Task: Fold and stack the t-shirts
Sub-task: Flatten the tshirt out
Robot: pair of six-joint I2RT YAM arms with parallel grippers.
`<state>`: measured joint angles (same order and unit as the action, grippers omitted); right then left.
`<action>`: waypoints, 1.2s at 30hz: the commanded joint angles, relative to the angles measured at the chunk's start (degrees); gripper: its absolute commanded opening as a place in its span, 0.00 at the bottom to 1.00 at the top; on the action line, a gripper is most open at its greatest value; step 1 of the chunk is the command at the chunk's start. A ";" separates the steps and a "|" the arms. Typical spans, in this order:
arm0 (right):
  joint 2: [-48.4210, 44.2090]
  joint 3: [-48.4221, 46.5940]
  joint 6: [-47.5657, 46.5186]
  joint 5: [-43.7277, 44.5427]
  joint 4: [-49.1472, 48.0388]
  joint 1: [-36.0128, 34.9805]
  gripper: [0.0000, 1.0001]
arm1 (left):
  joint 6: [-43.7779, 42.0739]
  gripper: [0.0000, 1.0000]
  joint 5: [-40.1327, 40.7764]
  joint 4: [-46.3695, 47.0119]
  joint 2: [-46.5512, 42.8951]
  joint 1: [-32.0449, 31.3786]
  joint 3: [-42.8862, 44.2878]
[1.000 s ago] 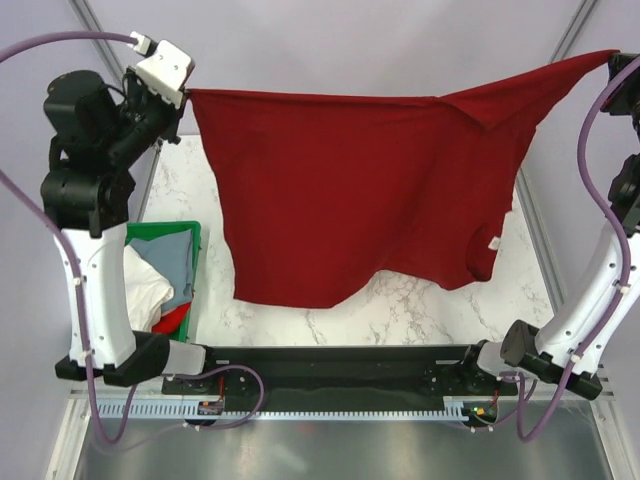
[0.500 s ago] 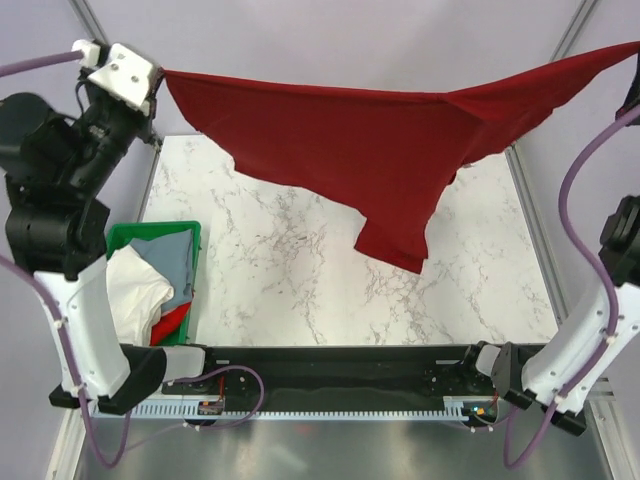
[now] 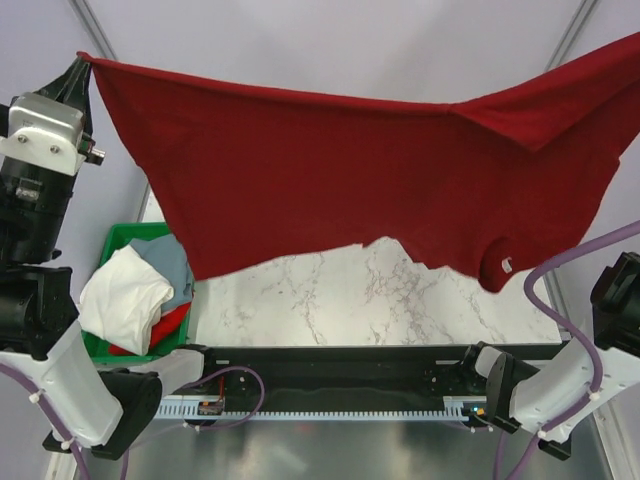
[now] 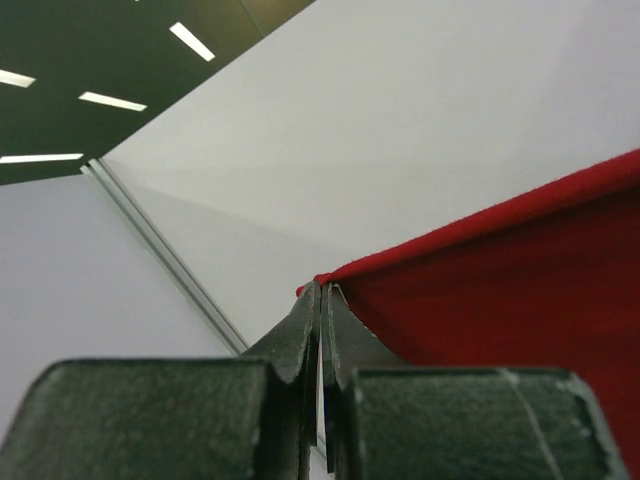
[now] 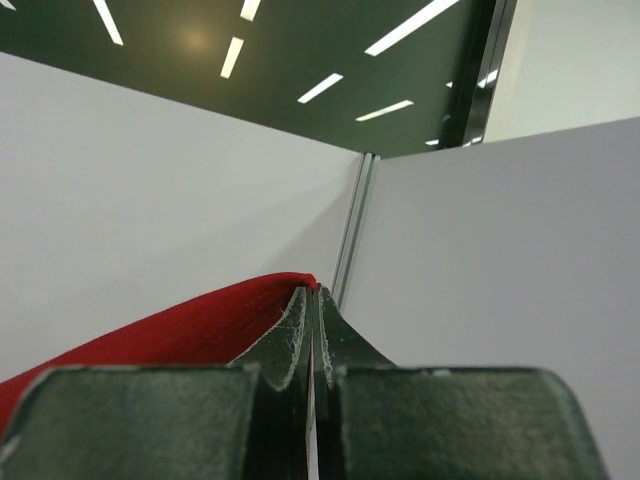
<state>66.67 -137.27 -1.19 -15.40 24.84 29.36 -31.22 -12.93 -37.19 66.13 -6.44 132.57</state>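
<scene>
From above, the dark red t-shirt (image 3: 350,180) hangs spread above the desk (image 3: 330,300), its pale tag (image 3: 506,266), apparently the neck label, lower right. Left wrist: the left hand (image 4: 321,290) pinches its corner. Right wrist: the right hand (image 5: 312,292) clamps another edge.

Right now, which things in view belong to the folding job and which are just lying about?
Job: dark red t-shirt, pinched by left tool and right tool; white t-shirt, grey t-shirt, red t-shirt.
Also for the job: green bin, marble table. Lying about: nothing.
</scene>
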 commanded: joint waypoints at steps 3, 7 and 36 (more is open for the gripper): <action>6.97 2.00 0.93 0.91 -7.86 0.08 0.00 | -6.21 0.02 2.56 9.05 5.94 0.46 -3.71; 8.81 11.56 2.84 -5.68 -10.34 0.08 0.00 | -7.45 0.02 0.45 10.56 10.33 0.37 -8.46; 53.98 25.66 -16.21 5.99 -9.11 -24.09 0.00 | -14.22 0.02 -2.20 11.88 63.94 0.02 -9.80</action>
<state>118.56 -106.54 -15.94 -14.17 18.79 5.54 -42.83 -17.06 -27.62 127.55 -6.50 116.60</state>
